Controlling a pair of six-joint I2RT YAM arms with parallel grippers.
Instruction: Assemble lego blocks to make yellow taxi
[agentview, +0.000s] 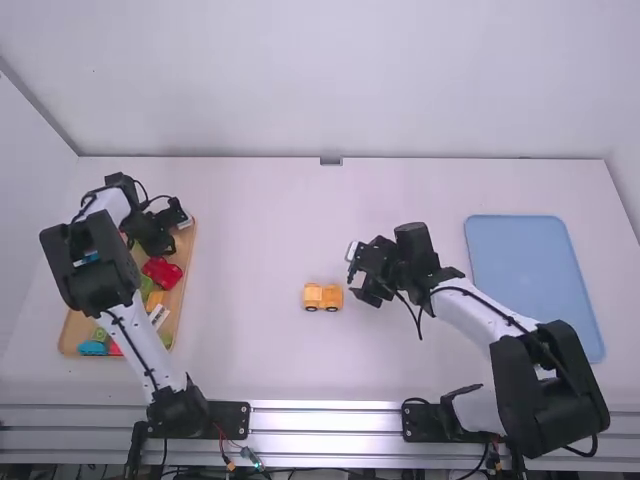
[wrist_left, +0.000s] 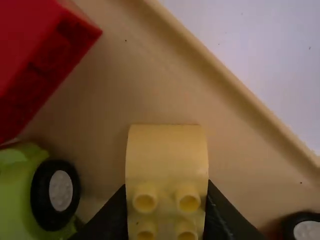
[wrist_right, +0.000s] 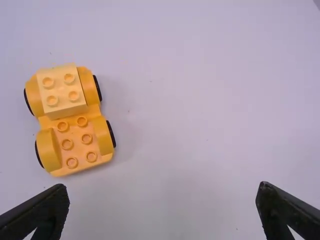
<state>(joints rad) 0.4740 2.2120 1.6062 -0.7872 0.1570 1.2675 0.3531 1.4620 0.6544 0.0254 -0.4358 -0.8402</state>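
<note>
Over the far part of the wooden tray (agentview: 187, 275) is my left gripper (agentview: 160, 232). In the left wrist view, my left gripper (wrist_left: 167, 215) is shut on a pale yellow block (wrist_left: 166, 155) with a curved end and round studs, above the tray floor. The yellow-orange wheeled base (agentview: 322, 297) stands on the table's middle. In the right wrist view a lighter yellow block sits on one end of this base (wrist_right: 77, 145), with bare studs on the other end. My right gripper (agentview: 357, 275), just right of the base, is open and holds nothing; its fingers stand wide apart at my right gripper (wrist_right: 162, 212).
A red block (wrist_left: 35, 55) and a green wheeled piece (wrist_left: 25, 192) lie in the tray near the held block. Farther along the tray are a blue piece (agentview: 93, 348) and other loose pieces. A blue mat (agentview: 530, 270) lies at the table's right side.
</note>
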